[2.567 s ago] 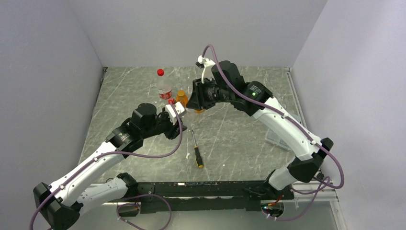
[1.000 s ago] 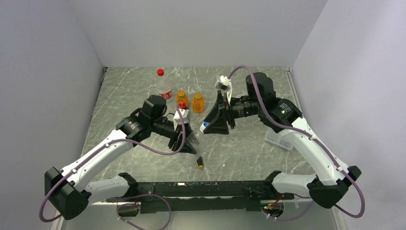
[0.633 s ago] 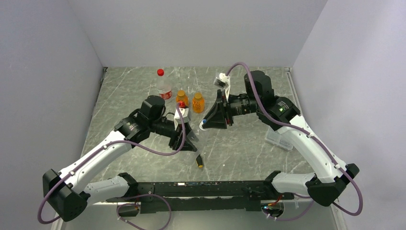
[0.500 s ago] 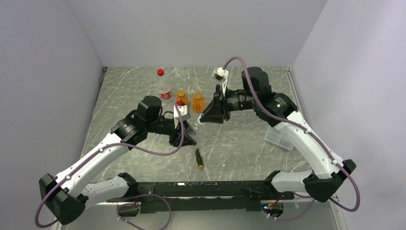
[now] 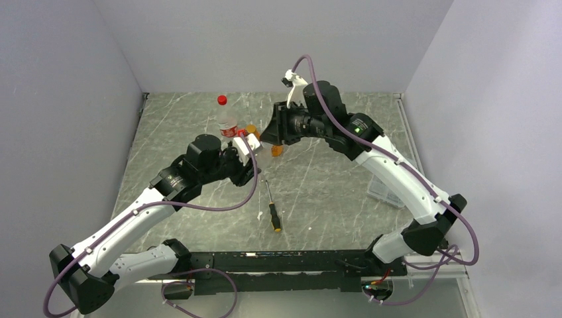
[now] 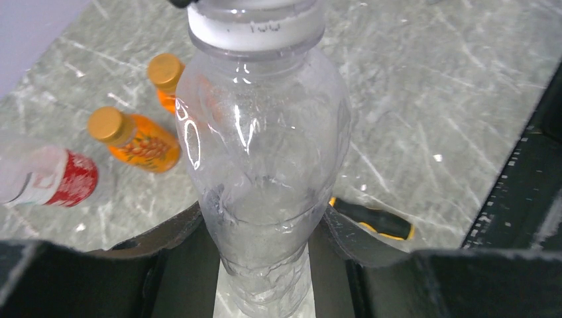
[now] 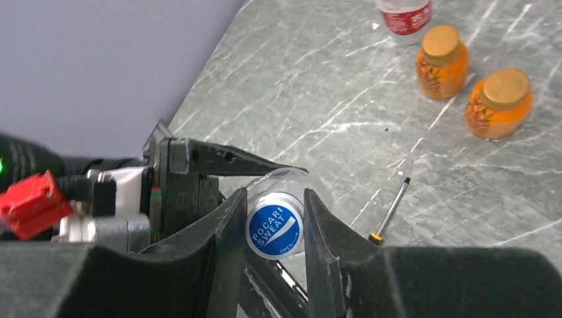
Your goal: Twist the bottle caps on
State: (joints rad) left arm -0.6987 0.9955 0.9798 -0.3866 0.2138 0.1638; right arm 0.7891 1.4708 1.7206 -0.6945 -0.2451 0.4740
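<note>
Right wrist view: right gripper [image 7: 274,199] jaws pinch the blue cap [image 7: 275,225], seated on the clear bottle [image 6: 265,132]. The left gripper [image 6: 262,224] clamps that bottle's body, raised above the screwdriver [image 7: 391,209]. Beyond the screwdriver, both orange bottles [image 7: 441,59] and the labelled bottle [image 5: 226,120] are already capped. Looks like the last cap; can't tell how far it's threaded, tightening likely remains.

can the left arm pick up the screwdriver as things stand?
Probably not: the left tool is shut on the clear bottle, whose blue cap the right tool grips. The screwdriver itself lies in the open.
</note>
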